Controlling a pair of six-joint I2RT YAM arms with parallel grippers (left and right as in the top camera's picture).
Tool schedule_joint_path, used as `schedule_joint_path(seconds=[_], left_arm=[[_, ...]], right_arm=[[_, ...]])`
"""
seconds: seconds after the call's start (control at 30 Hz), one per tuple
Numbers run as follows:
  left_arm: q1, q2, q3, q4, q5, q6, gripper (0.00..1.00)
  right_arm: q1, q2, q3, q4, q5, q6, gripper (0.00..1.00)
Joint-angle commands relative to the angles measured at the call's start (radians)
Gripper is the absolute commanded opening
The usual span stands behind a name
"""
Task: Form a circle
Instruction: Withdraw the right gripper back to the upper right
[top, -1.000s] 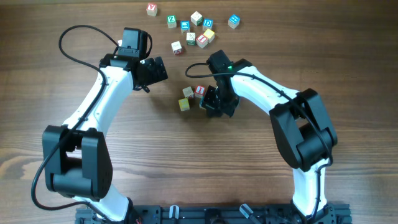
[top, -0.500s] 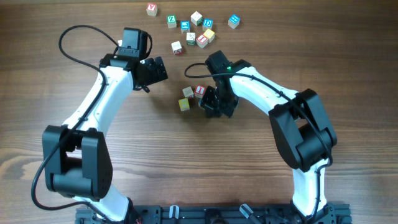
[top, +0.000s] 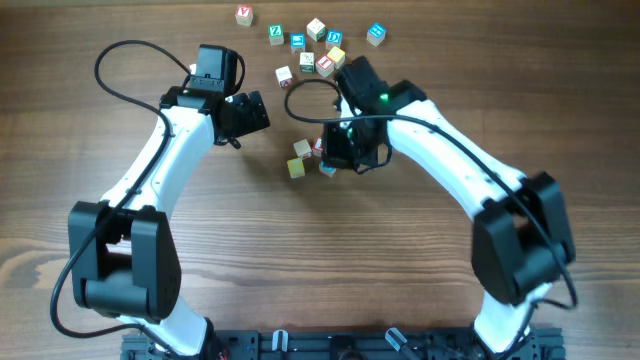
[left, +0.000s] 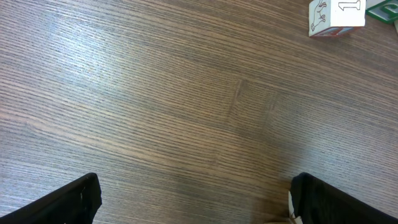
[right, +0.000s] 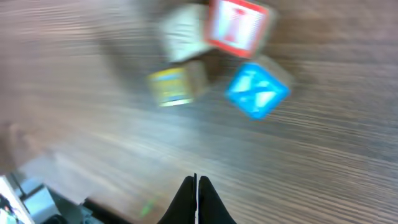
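Closing the ring of small letter cubes (top: 302, 148): right claw (right: 196, 190), shut and empty, raised well above the blurry blue-X wooden cube (right: 257, 91); lifting away from it. Left claw (left: 196, 199) wide open, empty.

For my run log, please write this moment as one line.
left gripper open, empty | right gripper shut, empty, near circle | circle: four cubes visible, grouped

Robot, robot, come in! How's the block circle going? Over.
Left gripper open, empty, off to the side. Right gripper shut, empty, above the circle. Four cubes showing, bunched close. Spare cubes sit well clear.
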Motion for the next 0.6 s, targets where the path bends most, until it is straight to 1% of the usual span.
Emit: schedule_joint_path(seconds=[0.0,0.1,0.2,0.23,0.27,0.3,0.4,0.43,0.57], left_arm=[[-0.002,-0.013,0.010,0.000,-0.010,0.002,1.00],[-0.002,-0.013,0.010,0.000,-0.010,0.002,1.00],[-0.002,-0.013,0.010,0.000,-0.010,0.002,1.00],[-0.002,-0.013,0.010,0.000,-0.010,0.002,1.00],[-0.002,-0.013,0.010,0.000,-0.010,0.002,1.00],[-0.002,-0.013,0.010,0.000,-0.010,0.002,1.00],[-0.002,-0.013,0.010,0.000,-0.010,0.002,1.00],[-0.002,-0.013,0.010,0.000,-0.010,0.002,1.00],[-0.002,-0.013,0.010,0.000,-0.010,0.002,1.00]], right_arm=[[0.005,-0.014,0.013,0.017,0.024,-0.055,0.04],[0.001,-0.014,0.013,0.024,0.164,-0.054,0.05],[-0.048,-0.014,0.013,0.028,0.255,-0.051,0.12],[-0.076,-0.014,0.013,0.028,0.255,-0.052,0.25],[-0.107,-0.014,0.013,0.028,0.256,-0.056,0.40],[-0.147,-0.014,0.013,0.027,0.261,-0.055,0.49],[-0.233,-0.014,0.013,0.028,0.287,-0.055,0.96],[-0.273,-0.014,0.013,0.027,0.327,-0.055,1.00],[-0.351,-0.014,0.013,0.017,0.485,-0.055,1.00]])
